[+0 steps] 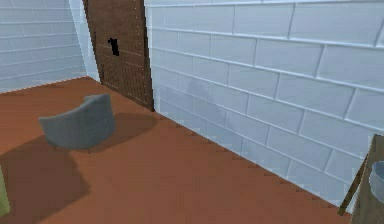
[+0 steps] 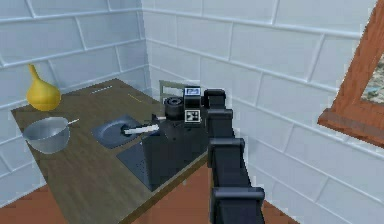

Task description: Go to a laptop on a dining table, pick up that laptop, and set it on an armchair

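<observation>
Surface (image 2: 95, 175), wood: yellow vase (image 2: 40, 90), metal pan (image 2: 47, 133), dark laptop (image 2: 165, 155). Tool (image 2: 150, 125) near laptop; finger state and load: cannot tell.

Looks like a room of a home, a dining or kitchen corner. Told by a wooden table (image 2: 92, 162) at eight o'clock in the arm side view, bearing a metal bowl (image 2: 47, 133) at nine and a yellow gourd-shaped piece (image 2: 42, 92) at ten. Closed in by white brick walls (image 1: 260, 80), with a wood-framed window (image 2: 355, 100) at three. Dark wooden door (image 1: 120, 50) at eleven in the forward view, red-brown floor (image 1: 180, 170) at six.
</observation>
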